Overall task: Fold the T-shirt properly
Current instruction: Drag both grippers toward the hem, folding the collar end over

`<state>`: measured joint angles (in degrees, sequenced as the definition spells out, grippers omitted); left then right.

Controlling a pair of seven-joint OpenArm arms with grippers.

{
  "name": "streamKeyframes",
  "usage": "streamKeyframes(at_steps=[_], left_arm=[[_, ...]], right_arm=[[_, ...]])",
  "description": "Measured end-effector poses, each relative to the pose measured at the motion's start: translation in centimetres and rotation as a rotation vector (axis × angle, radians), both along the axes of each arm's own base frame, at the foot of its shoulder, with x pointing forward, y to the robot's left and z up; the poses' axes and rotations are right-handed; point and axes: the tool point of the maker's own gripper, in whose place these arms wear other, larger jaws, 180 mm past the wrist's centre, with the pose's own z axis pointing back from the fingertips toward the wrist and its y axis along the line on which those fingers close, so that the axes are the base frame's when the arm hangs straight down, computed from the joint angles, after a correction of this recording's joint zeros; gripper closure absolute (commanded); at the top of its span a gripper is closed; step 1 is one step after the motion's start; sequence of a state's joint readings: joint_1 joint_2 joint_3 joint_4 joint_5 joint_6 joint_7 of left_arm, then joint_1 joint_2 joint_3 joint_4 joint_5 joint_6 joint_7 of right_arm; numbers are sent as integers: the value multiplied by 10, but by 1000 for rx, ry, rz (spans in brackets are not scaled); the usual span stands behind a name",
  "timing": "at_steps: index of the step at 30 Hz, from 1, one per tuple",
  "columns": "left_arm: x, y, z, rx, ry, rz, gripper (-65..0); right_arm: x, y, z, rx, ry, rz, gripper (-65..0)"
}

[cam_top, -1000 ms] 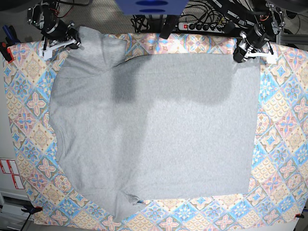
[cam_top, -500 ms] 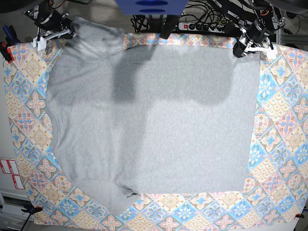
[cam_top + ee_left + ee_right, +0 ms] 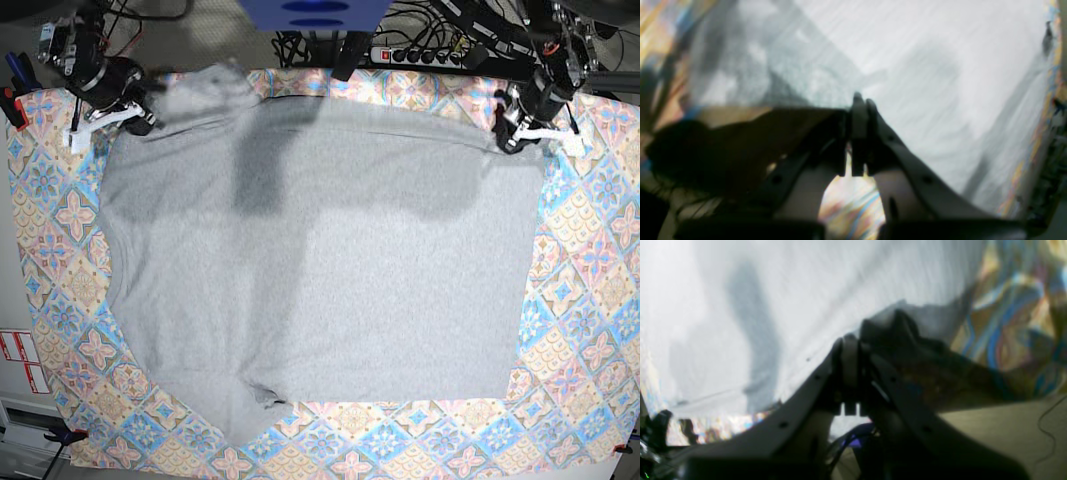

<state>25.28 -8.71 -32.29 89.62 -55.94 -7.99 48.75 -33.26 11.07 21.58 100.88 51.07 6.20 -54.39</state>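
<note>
Pastel tile-patterned cloth (image 3: 585,300) in blue, pink and cream is seen covering the work surface, its border left visible on every side of the T-shirt (image 3: 320,270). The T-shirt, light heather grey and plain on the side facing up, is spread flat over the middle of the cloth and takes up most of it. One sleeve is seen projecting at the near left of the T-shirt in the base view, and a second sleeve (image 3: 205,95) is bunched at the far left corner. Broad shadows are cast across the far half of the T-shirt.

A power strip (image 3: 425,52) and dark cables are noted beyond the far edge of the cloth.

The right gripper (image 3: 135,108) is located at the far left corner of the T-shirt in the base view, beside the bunched sleeve. In the right wrist view its fingers (image 3: 849,353) are pressed together, and a dark fold of grey knit is pinched at their tips.

The left gripper (image 3: 522,130) is located at the far right corner of the T-shirt in the base view. In the left wrist view its fingers (image 3: 858,110) are pressed together with no gap between them, at the T-shirt's edge; the fabric appears to be clamped, though the picture is blurred.
</note>
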Motion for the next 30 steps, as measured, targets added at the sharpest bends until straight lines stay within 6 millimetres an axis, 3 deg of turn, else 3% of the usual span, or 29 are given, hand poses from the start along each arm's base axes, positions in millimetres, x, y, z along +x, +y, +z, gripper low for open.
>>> streamKeyframes(at_steps=[2,8,14,23,30], left_arm=[[12,-1,5,-6,-24,-8,0],[43,-6,13,13,-40,-61,0],[72,-24,18,61,-59,-149,0],[120,-32,40,137,-128,-202,0],[138,-32,26,98,-101,-187,0]], right_arm=[[8,4,0,12,19,19,0],[79,8,33,30,-151,33,0],[103,6,37,40,-176,27,0],[143,1,31,94,-194,-22,0],[174,-1,31,144,-213,-52,0]])
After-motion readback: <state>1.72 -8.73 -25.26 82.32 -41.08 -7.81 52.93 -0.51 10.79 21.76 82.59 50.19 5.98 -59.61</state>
